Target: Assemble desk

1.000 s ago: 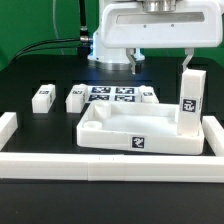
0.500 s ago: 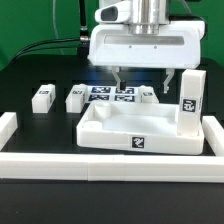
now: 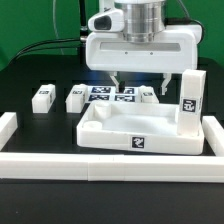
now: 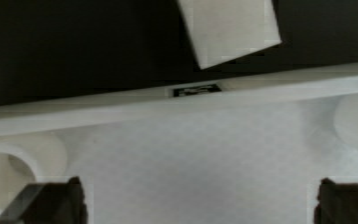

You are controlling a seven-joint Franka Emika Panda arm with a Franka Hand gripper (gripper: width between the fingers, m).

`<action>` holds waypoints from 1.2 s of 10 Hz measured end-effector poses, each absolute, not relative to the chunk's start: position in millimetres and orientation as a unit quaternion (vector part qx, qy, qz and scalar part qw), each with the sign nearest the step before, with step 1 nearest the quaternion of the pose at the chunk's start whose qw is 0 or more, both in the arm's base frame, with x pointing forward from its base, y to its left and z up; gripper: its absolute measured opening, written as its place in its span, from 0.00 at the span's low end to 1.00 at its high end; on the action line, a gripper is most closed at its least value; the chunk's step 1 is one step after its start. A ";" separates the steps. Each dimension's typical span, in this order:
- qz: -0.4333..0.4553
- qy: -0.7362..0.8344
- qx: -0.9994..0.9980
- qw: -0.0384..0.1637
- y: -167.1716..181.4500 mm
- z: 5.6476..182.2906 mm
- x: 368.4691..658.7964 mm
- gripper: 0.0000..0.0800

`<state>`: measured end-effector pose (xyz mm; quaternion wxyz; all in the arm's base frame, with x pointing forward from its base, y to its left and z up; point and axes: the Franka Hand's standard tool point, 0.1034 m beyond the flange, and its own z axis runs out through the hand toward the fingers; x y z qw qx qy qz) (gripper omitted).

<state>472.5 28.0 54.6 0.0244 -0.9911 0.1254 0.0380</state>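
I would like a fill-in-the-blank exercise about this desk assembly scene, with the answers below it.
1. The gripper hangs over the tabletop with its jaws ____.
2. One leg stands ____ in a corner socket of the tabletop.
3. The gripper holds ____.
Missing words: open; upright; nothing.

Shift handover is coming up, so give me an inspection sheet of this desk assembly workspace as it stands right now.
Surface: black table.
Job's things: tabletop centred; upright leg at its corner on the exterior view's right; loose legs lying behind.
Clutter: nothing seen.
Claw: open, empty, above the tabletop.
Cables: black cables at the back.
Surroundings: white border rails, marker board, green backdrop.
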 end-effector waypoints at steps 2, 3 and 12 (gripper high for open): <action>0.098 0.088 -0.990 0.039 32.4 54.7 472.5 0.81; 0.143 0.097 -0.984 0.046 37.3 56.9 467.1 0.81; 0.427 0.104 -0.895 0.071 33.3 40.5 429.3 0.81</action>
